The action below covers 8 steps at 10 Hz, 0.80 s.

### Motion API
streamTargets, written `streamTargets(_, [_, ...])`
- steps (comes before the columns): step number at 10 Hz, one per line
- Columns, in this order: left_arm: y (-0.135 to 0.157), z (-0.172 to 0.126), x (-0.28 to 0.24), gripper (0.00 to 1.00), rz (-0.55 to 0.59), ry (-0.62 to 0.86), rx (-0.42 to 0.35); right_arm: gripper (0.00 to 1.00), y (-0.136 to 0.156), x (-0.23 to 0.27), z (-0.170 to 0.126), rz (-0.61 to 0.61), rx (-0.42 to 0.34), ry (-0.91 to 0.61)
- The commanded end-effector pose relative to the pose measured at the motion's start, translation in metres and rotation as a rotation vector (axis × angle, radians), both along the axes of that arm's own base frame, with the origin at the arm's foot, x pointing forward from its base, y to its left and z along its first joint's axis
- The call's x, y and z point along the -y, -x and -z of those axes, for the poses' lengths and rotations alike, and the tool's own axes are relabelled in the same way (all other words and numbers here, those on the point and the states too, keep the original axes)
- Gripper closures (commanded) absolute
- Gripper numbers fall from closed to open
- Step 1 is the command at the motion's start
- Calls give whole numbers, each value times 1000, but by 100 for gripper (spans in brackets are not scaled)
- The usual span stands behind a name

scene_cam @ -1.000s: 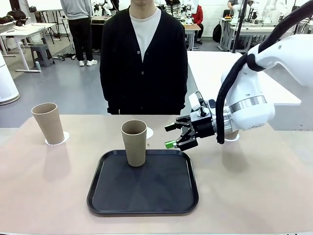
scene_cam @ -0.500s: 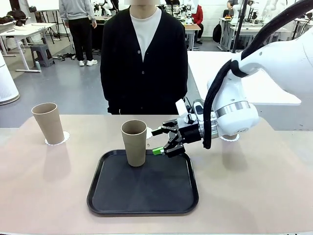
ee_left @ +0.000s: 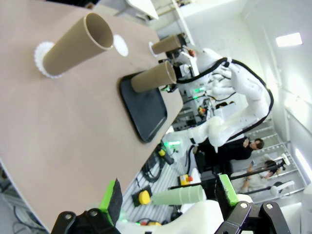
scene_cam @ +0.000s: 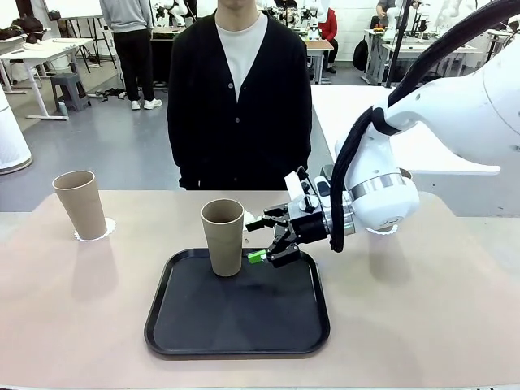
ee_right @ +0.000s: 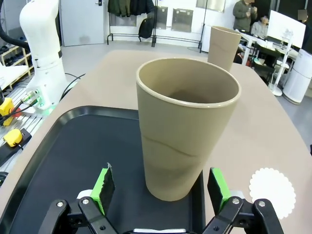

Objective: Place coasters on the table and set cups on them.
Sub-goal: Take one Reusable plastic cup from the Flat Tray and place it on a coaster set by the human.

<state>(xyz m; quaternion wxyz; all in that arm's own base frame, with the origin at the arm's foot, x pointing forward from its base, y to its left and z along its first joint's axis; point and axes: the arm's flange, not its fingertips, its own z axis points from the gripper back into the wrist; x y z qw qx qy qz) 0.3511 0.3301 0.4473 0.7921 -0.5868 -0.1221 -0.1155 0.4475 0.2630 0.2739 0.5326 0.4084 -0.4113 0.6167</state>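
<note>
Fingers of right gripper [scene_cam: 262, 240] spread, beside tray cup [scene_cam: 223, 237] at frame centre | done: left cup [scene_cam: 80, 204] on coaster [scene_cam: 104, 230] | left: tray cup onto bare coaster [ee_right: 272, 192]

Beige table [scene_cam: 73, 309], black tray [scene_cam: 237, 315] at centre, white coasters [scene_cam: 96, 231] along far edge.
</note>
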Motion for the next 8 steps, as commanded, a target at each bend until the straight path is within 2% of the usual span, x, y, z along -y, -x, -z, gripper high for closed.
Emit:
streamTargets(1, [1,-2,-1,0,-7,-4,-10,0,-5,-9,8,45,16,-13])
streamTargets(5, [1,-2,-1,0,-7,-4,-10,0,-11,-17,16,71,-51,10])
streamTargets(8, [1,-2,-1,0,-7,-4,-10,0,-14,-20,18,81,-70,10])
